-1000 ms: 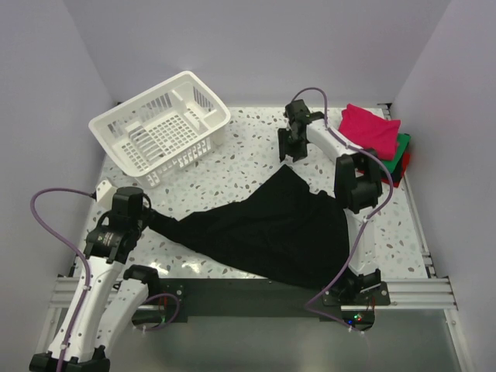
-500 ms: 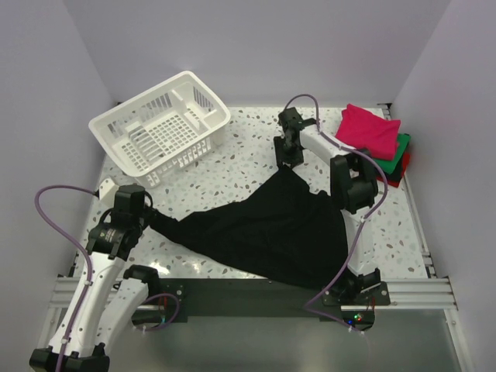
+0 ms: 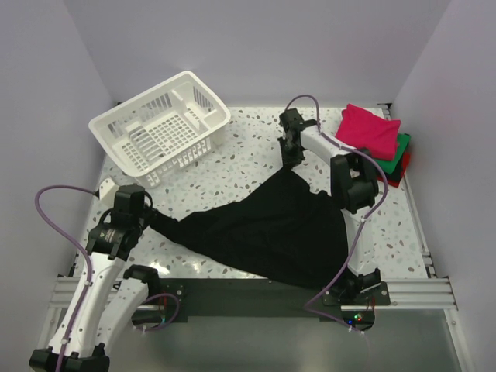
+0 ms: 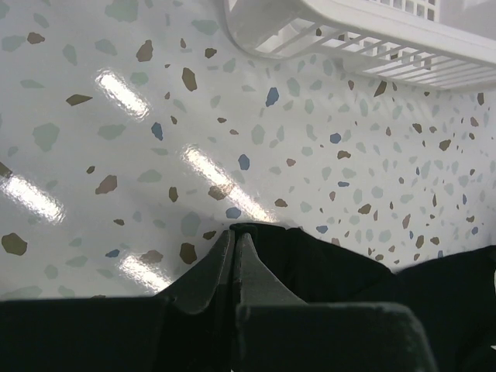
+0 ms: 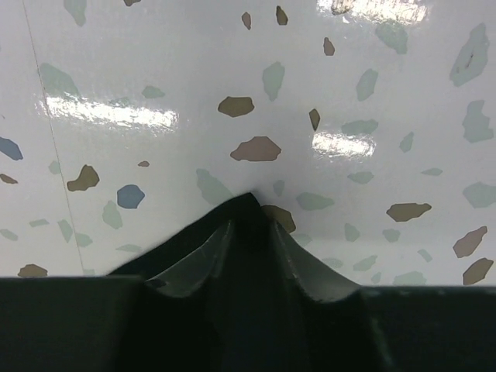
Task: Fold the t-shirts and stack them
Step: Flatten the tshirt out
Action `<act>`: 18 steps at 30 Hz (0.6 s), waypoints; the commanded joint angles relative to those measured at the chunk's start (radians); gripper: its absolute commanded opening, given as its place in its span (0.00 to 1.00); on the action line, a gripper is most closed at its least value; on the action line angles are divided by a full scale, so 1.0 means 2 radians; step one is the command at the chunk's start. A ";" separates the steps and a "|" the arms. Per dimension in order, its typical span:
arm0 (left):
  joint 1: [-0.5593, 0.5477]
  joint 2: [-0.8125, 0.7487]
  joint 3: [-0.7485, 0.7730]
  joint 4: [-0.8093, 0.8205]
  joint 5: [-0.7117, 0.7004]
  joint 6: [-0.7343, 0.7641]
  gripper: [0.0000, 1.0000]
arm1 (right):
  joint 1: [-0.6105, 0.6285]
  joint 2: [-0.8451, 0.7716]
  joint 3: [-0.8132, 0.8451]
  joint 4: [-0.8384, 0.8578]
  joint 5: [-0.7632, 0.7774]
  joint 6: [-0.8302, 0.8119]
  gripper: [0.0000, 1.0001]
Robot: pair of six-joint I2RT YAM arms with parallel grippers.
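Observation:
A large black t-shirt (image 3: 263, 229) lies spread and rumpled across the near half of the table. My left gripper (image 3: 149, 219) is shut on its left corner, and the cloth runs taut from there; in the left wrist view the fingers (image 4: 235, 231) press together over the black fabric (image 4: 333, 263). My right gripper (image 3: 292, 164) sits at the shirt's far corner. In the right wrist view its fingers (image 5: 250, 225) are closed on a peak of black cloth (image 5: 167, 248) that pokes out past the tips. Folded t-shirts are stacked at the back right, magenta-pink (image 3: 370, 130) over green (image 3: 399, 151) and red (image 3: 404, 167).
A white slatted basket (image 3: 159, 128) stands tilted at the back left, its rim (image 4: 372, 31) close ahead of my left gripper. The speckled tabletop (image 3: 232, 167) shows between the basket and the shirt. Purple cables loop from both arms.
My right gripper has dropped slightly onto the shirt's far corner and its jaws have narrowed around the cloth. The left gripper and the shirt stay where they were.

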 commanded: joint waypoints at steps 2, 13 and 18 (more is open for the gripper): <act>0.003 -0.001 -0.006 0.028 -0.001 0.016 0.00 | 0.002 0.015 -0.017 0.005 -0.010 -0.002 0.17; 0.003 0.050 0.023 0.095 0.012 0.063 0.00 | -0.023 -0.060 0.039 -0.049 -0.019 0.028 0.00; 0.003 0.143 0.115 0.167 0.028 0.105 0.00 | -0.069 -0.142 0.097 -0.073 -0.030 0.042 0.00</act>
